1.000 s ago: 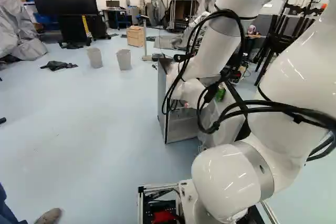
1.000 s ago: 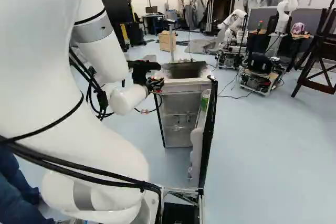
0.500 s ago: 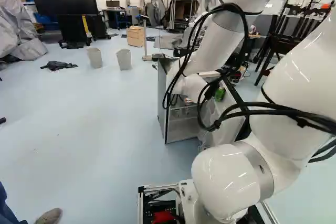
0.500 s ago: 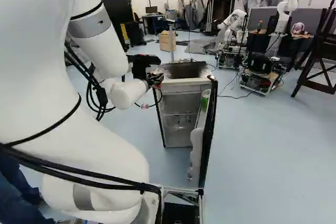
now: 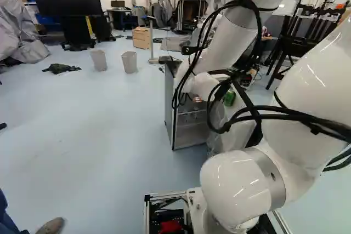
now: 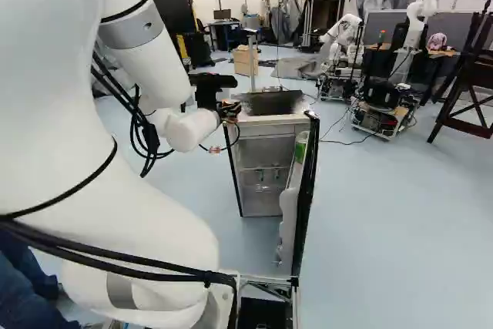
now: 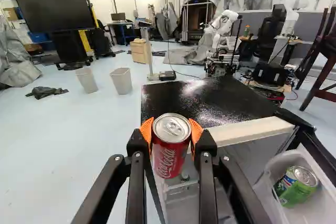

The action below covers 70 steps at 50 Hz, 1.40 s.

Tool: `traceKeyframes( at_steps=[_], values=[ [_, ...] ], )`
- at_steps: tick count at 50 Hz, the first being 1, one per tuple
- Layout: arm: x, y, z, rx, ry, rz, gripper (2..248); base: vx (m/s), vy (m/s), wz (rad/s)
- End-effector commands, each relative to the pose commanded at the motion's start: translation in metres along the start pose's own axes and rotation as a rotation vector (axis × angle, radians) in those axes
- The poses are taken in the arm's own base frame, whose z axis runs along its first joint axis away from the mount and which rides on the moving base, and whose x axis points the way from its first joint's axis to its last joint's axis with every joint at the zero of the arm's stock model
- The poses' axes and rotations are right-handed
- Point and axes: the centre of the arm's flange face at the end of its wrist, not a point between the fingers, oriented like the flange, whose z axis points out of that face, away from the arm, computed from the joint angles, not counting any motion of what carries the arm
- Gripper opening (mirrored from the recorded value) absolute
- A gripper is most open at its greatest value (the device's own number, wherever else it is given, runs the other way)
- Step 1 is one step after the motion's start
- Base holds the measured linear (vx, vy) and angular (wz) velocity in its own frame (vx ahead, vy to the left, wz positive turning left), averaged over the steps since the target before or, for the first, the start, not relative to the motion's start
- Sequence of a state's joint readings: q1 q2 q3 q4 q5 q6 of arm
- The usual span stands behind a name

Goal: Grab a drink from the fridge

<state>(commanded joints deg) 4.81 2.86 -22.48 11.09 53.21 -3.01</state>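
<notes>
Arm (image 5: 225,47) is up a bit vs. half a sec ago, its wrist end higher in both base views; red can (image 7: 164,158) rides along w/ it, and the base hasn't budged. Gripper (image 7: 171,131) is clamped on the can, one orange pad (image 7: 147,129) per side, up near the rim; can looks approx. upright, lower part hanging free below the pads. It's out at the fridge's (image 6: 271,130) top front edge, in front of the opening as the wrist view has it; can't tell exactly how much gap. Fridge door (image 6: 309,190) is wide open, w/ a green can (image 7: 295,186) sitting in the door bin (image 7: 273,167).

So the grab itself looks done; what's left is prob. backing off w/ the drink. Main risk: grip is high on a smooth, maybe damp can, so a knock or quick jerk could tilt it or let it slip down. Going fwd too soon might bump can or gripper on the fridge's front edge. Swinging toward the door side could snag the loose black cables (image 5: 204,36) or shove the door. Slow, straight back = safest, IMO.
</notes>
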Motion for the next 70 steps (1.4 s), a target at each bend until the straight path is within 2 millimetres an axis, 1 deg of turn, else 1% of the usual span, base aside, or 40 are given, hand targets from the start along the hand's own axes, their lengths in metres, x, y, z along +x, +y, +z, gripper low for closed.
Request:
traceKeyframes(
  at_steps=[42, 54, 70],
  values=[
    [0.004, 0.016, 0.027, -0.004, -0.031, -0.028, 94, 0.000, 0.000, 0.000],
    [0.007, 0.021, 0.040, -0.010, -0.029, -0.033, 94, 0.000, 0.000, 0.000],
    [0.011, 0.027, 0.062, -0.016, -0.025, -0.040, 94, 0.000, 0.000, 0.000]
  ],
)
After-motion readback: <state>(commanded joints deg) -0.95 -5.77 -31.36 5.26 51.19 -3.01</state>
